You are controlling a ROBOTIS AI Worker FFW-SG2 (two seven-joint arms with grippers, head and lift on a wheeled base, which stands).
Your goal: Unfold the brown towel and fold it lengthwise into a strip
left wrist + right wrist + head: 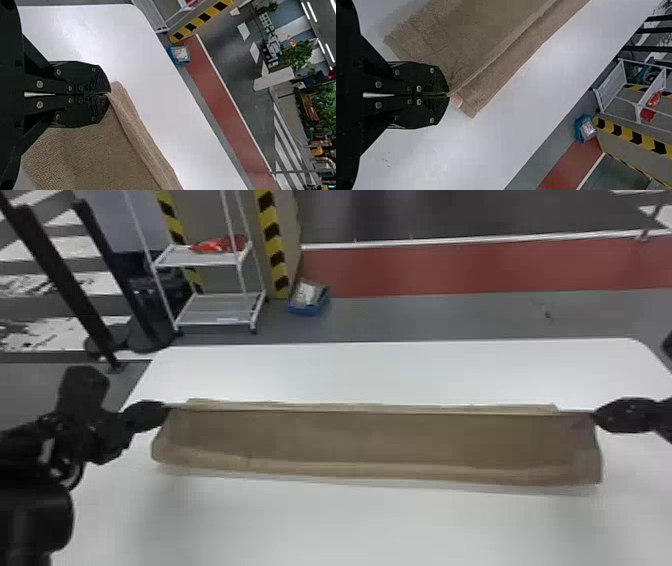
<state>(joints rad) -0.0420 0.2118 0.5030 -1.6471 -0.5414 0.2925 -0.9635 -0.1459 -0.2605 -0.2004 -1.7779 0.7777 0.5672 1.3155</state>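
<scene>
The brown towel (380,442) lies as a long strip across the white table, its far edge pulled straight and slightly raised between the grippers. At its far left corner my left gripper (162,410) is shut on the towel; in the left wrist view the closed left gripper (107,94) pinches the corner of the towel (91,154). The right gripper (595,416) is shut on the far right corner. In the right wrist view, the right gripper (448,95) grips the edge of the towel (474,43), with a folded layer showing beyond it.
The white table (400,370) extends beyond the towel on its far and near sides. Past its far edge, on the floor, stand a white shelf rack (220,310) and a blue box (309,299); black posts are at the far left.
</scene>
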